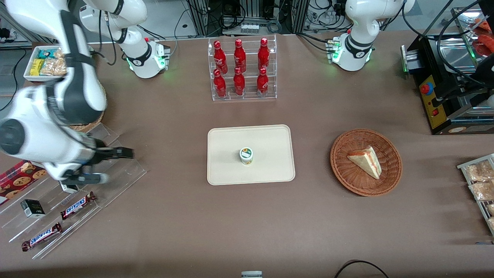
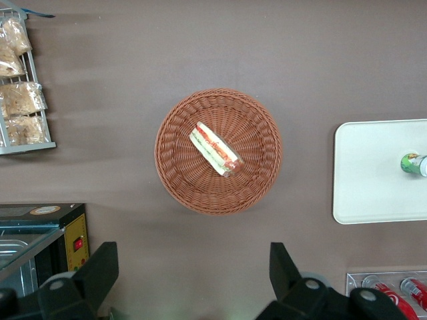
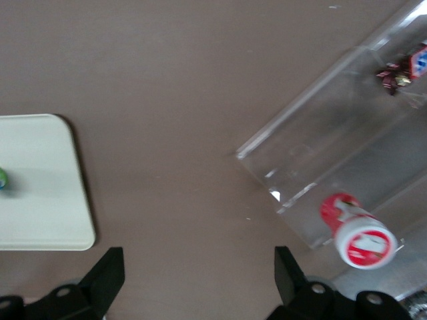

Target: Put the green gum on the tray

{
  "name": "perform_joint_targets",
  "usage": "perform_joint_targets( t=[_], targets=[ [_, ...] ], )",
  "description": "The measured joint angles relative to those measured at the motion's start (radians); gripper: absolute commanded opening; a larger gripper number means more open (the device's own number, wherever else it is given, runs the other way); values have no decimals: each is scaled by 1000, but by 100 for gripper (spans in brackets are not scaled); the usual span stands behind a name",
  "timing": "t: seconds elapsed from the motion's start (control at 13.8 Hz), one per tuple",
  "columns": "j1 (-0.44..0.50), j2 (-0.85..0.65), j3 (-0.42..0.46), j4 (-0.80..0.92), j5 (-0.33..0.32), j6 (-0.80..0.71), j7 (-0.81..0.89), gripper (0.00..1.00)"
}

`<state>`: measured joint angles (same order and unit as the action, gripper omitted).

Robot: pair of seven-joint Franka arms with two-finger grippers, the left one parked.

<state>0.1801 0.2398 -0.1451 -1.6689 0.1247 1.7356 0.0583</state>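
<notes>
The green gum (image 1: 246,155), a small white-lidded bottle with a green-ringed label, stands upright near the middle of the cream tray (image 1: 270,170). It also shows in the left wrist view (image 2: 415,163) on the tray (image 2: 373,173), and only as a green sliver in the right wrist view (image 3: 3,179) on the tray (image 3: 40,193). My gripper (image 1: 125,153) is open and empty. It hovers above the clear acrylic display stand (image 1: 115,170) toward the working arm's end of the table, well apart from the tray. Its black fingers (image 3: 107,273) are spread wide over bare table.
A red-bodied gum bottle (image 3: 357,232) lies on the clear stand (image 3: 347,160). Snickers bars (image 1: 77,204), a small dark box (image 1: 32,208) and a cookie box (image 1: 19,175) sit nearby. A rack of red bottles (image 1: 241,69), a wicker basket (image 1: 347,170) with a sandwich (image 1: 366,161).
</notes>
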Motion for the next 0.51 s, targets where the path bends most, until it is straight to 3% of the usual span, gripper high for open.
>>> perform_joint_targets(
  t=[0.51],
  targets=[
    [-85,-165,-1,-77,-43,-71,-5,100]
  ],
)
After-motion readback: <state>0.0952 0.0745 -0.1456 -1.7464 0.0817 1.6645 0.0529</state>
